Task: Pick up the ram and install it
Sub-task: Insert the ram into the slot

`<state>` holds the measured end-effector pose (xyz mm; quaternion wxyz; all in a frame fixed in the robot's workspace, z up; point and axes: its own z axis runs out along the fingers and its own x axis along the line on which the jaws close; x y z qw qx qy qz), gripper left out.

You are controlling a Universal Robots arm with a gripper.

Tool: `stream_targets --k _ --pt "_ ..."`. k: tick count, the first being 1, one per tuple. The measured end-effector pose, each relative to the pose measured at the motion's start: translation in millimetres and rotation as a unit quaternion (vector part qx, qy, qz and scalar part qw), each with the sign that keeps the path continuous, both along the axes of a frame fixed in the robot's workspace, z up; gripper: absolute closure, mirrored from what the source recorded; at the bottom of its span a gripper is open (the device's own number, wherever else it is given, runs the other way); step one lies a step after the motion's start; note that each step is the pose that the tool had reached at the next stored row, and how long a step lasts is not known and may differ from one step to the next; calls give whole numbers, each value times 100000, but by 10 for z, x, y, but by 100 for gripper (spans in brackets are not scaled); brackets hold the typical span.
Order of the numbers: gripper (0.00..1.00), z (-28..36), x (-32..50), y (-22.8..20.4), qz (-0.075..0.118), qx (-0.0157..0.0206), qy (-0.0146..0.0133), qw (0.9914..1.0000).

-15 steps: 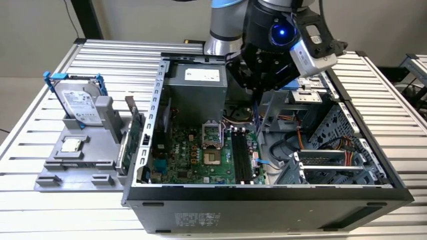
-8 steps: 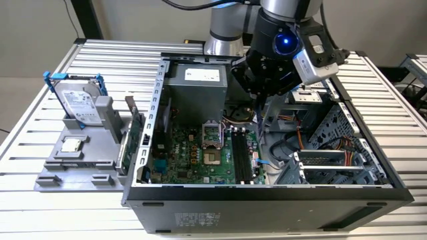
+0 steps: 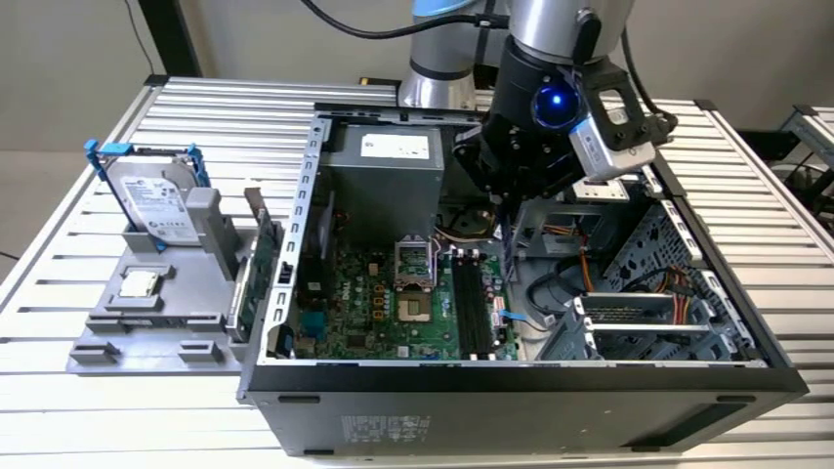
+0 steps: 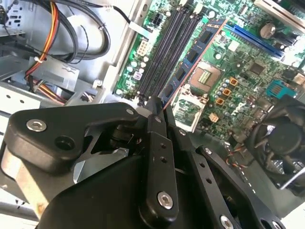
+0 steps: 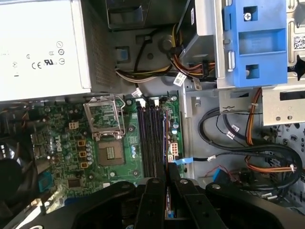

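Ribbed silver counter across the frame; pale wall at upper left, crossed by a dark upright post.

The arm is wearing smooth silver-grey tube sections, and a blue band is ringing one joint. Its black wrist housing is carrying a round light that is glowing blue, and a silver box-shaped camera is sitting in a black bracket beside it. A black cable is looping off the arm. In the second wrist view the jaws are showing as matte black link bars, with silver screw heads shining at the pivots.
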<state>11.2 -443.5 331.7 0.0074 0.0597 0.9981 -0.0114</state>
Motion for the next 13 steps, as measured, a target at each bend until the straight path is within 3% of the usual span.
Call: stream_targets --k 5,9,13 --pt "100 -116 4 0 1424 -286 5 99989" --pt "100 -189 -8 10 2531 -286 -130 99967" --pt "100 -260 -18 -3 3046 -306 -74 99953"
